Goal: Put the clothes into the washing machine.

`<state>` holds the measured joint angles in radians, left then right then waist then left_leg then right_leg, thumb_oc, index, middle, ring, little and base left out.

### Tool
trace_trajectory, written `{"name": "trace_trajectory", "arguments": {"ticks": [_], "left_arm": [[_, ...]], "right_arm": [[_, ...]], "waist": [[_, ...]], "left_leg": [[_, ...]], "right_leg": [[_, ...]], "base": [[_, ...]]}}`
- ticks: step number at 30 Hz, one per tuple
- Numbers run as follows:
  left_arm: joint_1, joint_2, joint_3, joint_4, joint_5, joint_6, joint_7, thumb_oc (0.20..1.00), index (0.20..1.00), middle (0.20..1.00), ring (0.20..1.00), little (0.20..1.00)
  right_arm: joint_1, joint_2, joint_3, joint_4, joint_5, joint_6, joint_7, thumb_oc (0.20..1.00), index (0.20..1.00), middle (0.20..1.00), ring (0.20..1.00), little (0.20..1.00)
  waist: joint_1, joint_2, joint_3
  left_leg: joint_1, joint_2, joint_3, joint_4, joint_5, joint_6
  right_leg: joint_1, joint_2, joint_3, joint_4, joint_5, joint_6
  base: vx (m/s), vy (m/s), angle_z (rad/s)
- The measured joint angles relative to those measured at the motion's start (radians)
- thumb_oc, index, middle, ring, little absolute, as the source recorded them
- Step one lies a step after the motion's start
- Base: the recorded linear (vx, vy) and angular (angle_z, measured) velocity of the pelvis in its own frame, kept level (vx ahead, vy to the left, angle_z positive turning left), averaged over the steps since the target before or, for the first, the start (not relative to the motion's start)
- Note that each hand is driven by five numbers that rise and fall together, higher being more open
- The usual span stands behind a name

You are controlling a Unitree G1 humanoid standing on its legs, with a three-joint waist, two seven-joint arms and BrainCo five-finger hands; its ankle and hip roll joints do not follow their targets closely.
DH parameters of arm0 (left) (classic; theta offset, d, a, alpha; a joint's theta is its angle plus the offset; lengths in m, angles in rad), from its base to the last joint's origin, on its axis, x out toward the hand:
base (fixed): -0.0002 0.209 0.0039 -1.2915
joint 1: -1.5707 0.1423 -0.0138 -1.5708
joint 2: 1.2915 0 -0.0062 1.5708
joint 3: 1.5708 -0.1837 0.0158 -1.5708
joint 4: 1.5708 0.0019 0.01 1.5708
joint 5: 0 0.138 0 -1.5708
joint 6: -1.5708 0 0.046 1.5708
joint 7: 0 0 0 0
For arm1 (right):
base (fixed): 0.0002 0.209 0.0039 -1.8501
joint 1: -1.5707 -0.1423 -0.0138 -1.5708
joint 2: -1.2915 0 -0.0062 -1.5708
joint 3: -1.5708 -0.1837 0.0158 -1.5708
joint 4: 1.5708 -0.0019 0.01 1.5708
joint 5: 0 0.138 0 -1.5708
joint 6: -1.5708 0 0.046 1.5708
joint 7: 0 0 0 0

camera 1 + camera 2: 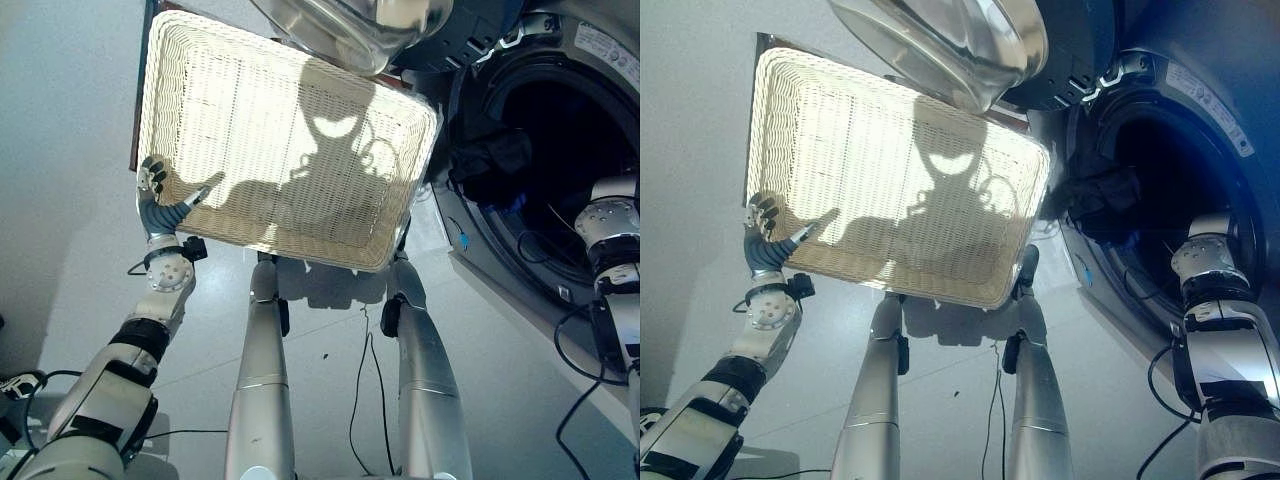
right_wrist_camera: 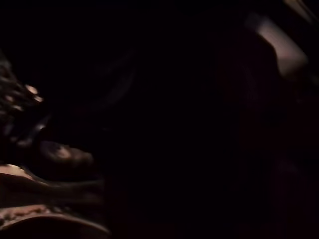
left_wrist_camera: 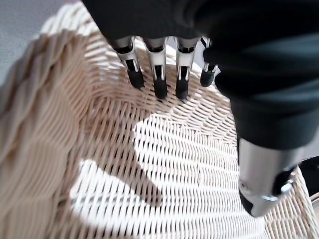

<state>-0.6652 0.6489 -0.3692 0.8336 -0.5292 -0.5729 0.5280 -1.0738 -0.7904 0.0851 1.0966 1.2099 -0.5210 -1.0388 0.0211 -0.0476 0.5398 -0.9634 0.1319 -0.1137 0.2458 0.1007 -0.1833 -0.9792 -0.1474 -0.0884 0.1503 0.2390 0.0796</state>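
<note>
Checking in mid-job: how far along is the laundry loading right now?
Looks nearly done: the wicker basket shows bare weave with no clothes in it. The washing machine door stands open and dark clothes lie at the drum mouth. The right arm reaches into the drum, its hand hidden in the dark. The left hand rests open at the basket's edge. Left: pushing the clothes fully in.

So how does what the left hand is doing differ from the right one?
The left hand sits at the sunlit wicker basket's near corner, fingers hanging relaxed over the weave; the right hand is out of sight, its arm reaching into the washing machine's dark drum. No clothes lie in the basket.
</note>
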Motion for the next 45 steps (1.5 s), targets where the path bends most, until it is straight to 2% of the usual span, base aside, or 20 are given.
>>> {"name": "trace_trajectory", "arguments": {"ticks": [4,5,6,7,8,10,14,18,22,23,26,34,42,45], "left_arm": [[-0.007,0.005,0.0,0.003,-0.007,0.0,-0.033,1.0,1.0,1.0,1.0,1.0],[-0.008,0.008,-0.002,0.005,-0.008,0.0,-0.041,1.0,1.0,1.0,1.0,1.0],[-0.008,0.01,-0.001,0.004,-0.008,0.0,-0.045,1.0,1.0,1.0,1.0,1.0],[-0.009,0.011,-0.002,0.005,-0.008,0.001,-0.049,1.0,1.0,1.0,1.0,1.0],[-0.011,0.01,-0.003,0.004,-0.008,0.002,-0.05,1.0,1.0,1.0,1.0,1.0],[-0.014,0.01,-0.003,0.005,-0.008,0.009,-0.05,1.0,1.0,1.0,1.0,1.0],[-0.033,0.008,-0.025,0.012,-0.015,0.021,-0.041,1.0,1.0,1.0,1.0,1.0],[-0.061,0.001,-0.047,0.014,-0.016,0.038,-0.021,1.0,1.0,1.0,1.0,1.0],[-0.083,-0.024,-0.064,0.017,-0.016,0.039,0.003,1.0,1.0,1.0,1.0,1.0],[-0.086,-0.043,-0.063,0.018,-0.016,0.038,0.012,1.0,1.0,1.0,1.0,1.0],[-0.089,-0.062,-0.063,0.018,-0.016,0.037,0.034,1.0,1.0,1.0,1.0,1.0],[-0.11,-0.078,-0.059,0.036,-0.004,0.02,0.064,1.0,1.0,1.0,1.0,1.0],[-0.123,-0.096,-0.059,0.061,0.005,-0.007,0.081,1.0,1.0,1.0,1.0,1.0],[-0.127,-0.099,-0.058,0.065,0.005,-0.014,0.079,1.0,1.0,1.0,1.0,1.0]], "right_arm": [[-0.005,0.0,0.0,0.031,-0.011,0.007,0.017,0.2,0.2,0.2,0.2,0.2],[-0.012,0.0,0.002,0.051,-0.012,0.016,0.035,0.338,0.338,0.338,0.338,0.338],[-0.012,-0.001,0.002,0.054,-0.012,0.022,0.041,0.338,0.338,0.338,0.338,0.338],[-0.012,-0.001,0.003,0.061,-0.017,0.04,0.056,0.611,0.611,0.611,0.611,0.611],[-0.011,0.0,0.006,0.065,-0.029,0.062,0.07,1.0,1.0,1.0,1.0,1.0],[-0.01,-0.001,0.032,0.079,-0.093,0.134,0.095,1.0,1.0,1.0,1.0,1.0],[-0.013,-0.01,0.135,0.128,-0.337,0.292,0.092,1.0,1.0,1.0,1.0,1.0],[-0.035,-0.025,0.228,0.09,-0.571,0.403,0.079,1.0,1.0,1.0,1.0,1.0],[-0.08,-0.029,0.272,-0.005,-0.733,0.425,0.048,1.0,1.0,1.0,1.0,1.0],[-0.07,-0.027,0.274,-0.068,-0.806,0.424,0.042,1.0,1.0,1.0,1.0,1.0],[-0.05,-0.016,0.28,-0.112,-0.89,0.418,0.041,1.0,1.0,1.0,1.0,1.0],[0.072,0.088,0.327,-0.199,-1.091,0.419,0.057,1.0,1.0,1.0,1.0,1.0],[0.121,0.115,0.364,-0.092,-1.201,0.426,0.129,1.0,1.0,1.0,1.0,1.0],[0.114,0.118,0.377,-0.025,-1.208,0.437,0.219,1.0,1.0,1.0,1.0,1.0]], "waist": [[0.003,0.0,0.0],[0.003,0.0,0.0],[0.003,0.0,0.0],[0.003,0.0,0.0],[0.003,0.0,0.001],[0.0,0.001,0.001],[-0.007,0.001,0.0],[-0.011,0.001,0.0],[-0.028,0.001,0.0],[-0.027,0.002,0.0],[-0.023,0.002,0.0],[-0.019,0.004,0.0],[-0.008,0.005,-0.001],[-0.007,0.005,-0.001]], "left_leg": [[-0.006,-0.001,-0.002,0.013,-0.002,-0.004],[-0.007,-0.001,-0.002,0.013,-0.002,-0.004],[-0.007,-0.002,-0.003,0.015,-0.002,-0.003],[-0.007,-0.003,-0.003,0.017,-0.002,-0.003],[-0.007,-0.005,-0.005,0.018,-0.002,-0.003],[-0.005,-0.009,-0.009,0.018,-0.001,-0.002],[-0.002,-0.016,-0.011,0.014,-0.002,0.006],[-0.003,-0.019,-0.011,0.004,0.006,0.015],[-0.011,-0.023,-0.003,-0.012,0.014,0.018],[-0.011,-0.024,-0.002,-0.018,0.014,0.018],[-0.007,-0.024,0.0,-0.024,0.017,0.013],[-0.008,-0.03,0.008,-0.043,0.017,0.014],[-0.012,-0.028,0.015,-0.059,0.018,0.014],[-0.013,-0.027,0.014,-0.061,0.023,0.012]], "right_leg": [[0.002,0.0,0.0,0.0,0.002,0.002],[0.003,-0.001,0.0,0.0,0.003,0.002],[0.003,-0.001,-0.001,0.0,0.003,0.002],[0.004,-0.002,-0.001,0.0,0.003,0.002],[0.005,-0.003,-0.001,0.0,0.004,0.003],[0.009,-0.006,-0.001,0.0,0.004,0.005],[0.016,-0.012,-0.003,-0.009,0.002,0.014],[0.016,-0.014,-0.003,-0.016,0.005,0.016],[0.001,-0.02,-0.002,-0.024,0.007,0.016],[-0.002,-0.021,-0.002,-0.024,0.009,0.019],[-0.003,-0.022,-0.002,-0.024,0.01,0.014],[-0.016,-0.031,-0.001,-0.02,-0.002,0.019],[-0.038,-0.032,0.006,-0.005,-0.017,0.022],[-0.04,-0.032,0.004,0.002,-0.024,0.022]], "base": [[0.0,0.0,0.0],[0.0,0.0,0.0],[0.0,0.0,0.0],[0.0,0.0,0.0],[0.0,0.0,0.0],[0.01,-0.001,0.04],[0.0,0.0,0.02],[-0.01,0.039,0.02],[-0.02,0.054,0.01],[-0.01,0.037,0.01],[-0.01,0.014,0.0],[-0.01,0.01,0.0],[0.0,0.0,0.0],[0.0,-0.008,0.01]]}}
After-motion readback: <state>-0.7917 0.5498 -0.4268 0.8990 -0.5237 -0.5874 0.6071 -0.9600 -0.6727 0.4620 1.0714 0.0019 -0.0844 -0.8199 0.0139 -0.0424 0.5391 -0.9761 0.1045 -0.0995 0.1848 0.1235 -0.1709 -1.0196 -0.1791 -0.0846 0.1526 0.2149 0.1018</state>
